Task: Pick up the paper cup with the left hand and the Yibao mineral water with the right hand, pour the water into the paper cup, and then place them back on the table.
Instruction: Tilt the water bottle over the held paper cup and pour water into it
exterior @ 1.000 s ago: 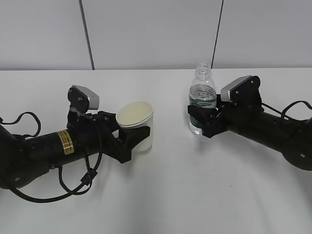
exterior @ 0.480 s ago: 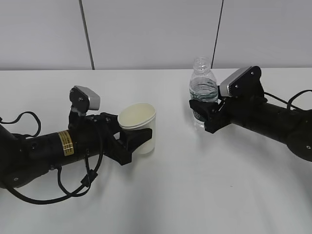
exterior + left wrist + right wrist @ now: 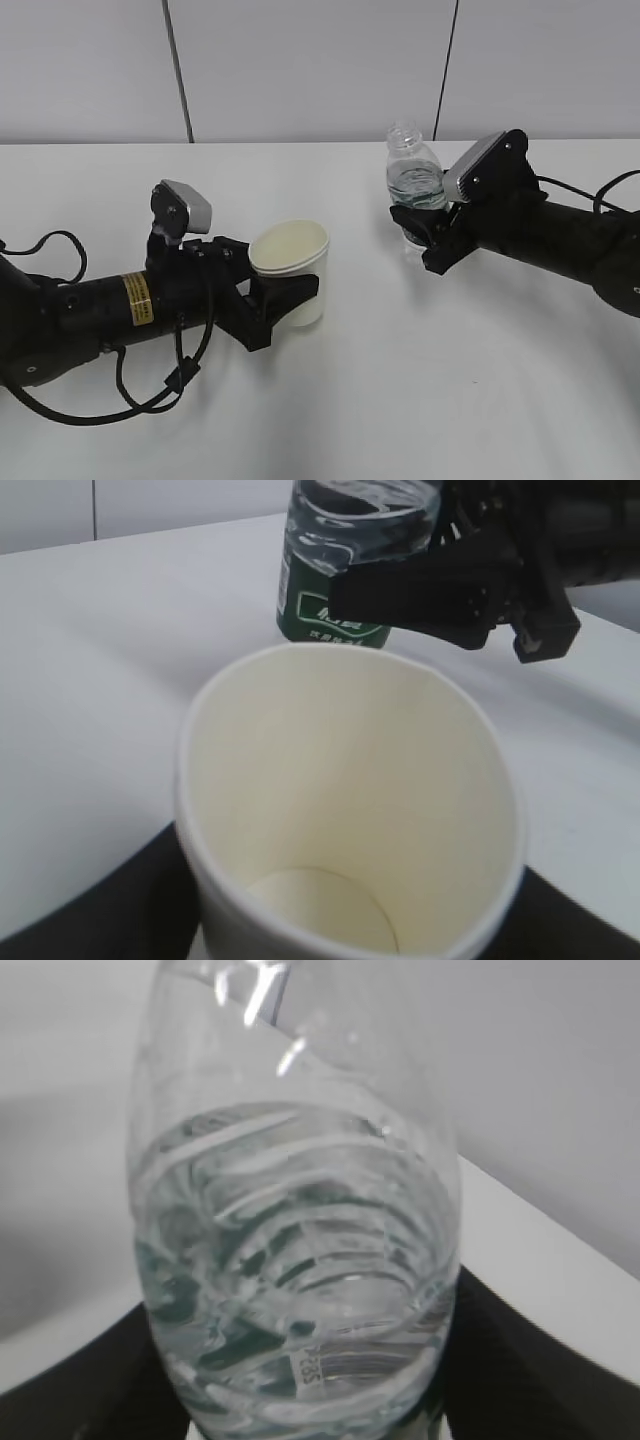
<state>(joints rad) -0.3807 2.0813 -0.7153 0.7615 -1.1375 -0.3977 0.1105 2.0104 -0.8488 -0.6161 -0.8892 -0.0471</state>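
left tool (image 3: 290,295): pinching paper cup (image 3: 291,268), upright, empty
right tool (image 3: 425,232): pinching Yibao mineral water (image 3: 413,186), at cup's 2 o'clock
next: we center neck over rim, tilt slowly

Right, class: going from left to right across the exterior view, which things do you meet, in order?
Left hand gripping the paper cup → bare stretch of table → Yibao mineral water → right hand gripping it.

Exterior: slanted down over table (image 3: 400,400). Wrist views close-up; all three share bottle (image 3: 412,180).
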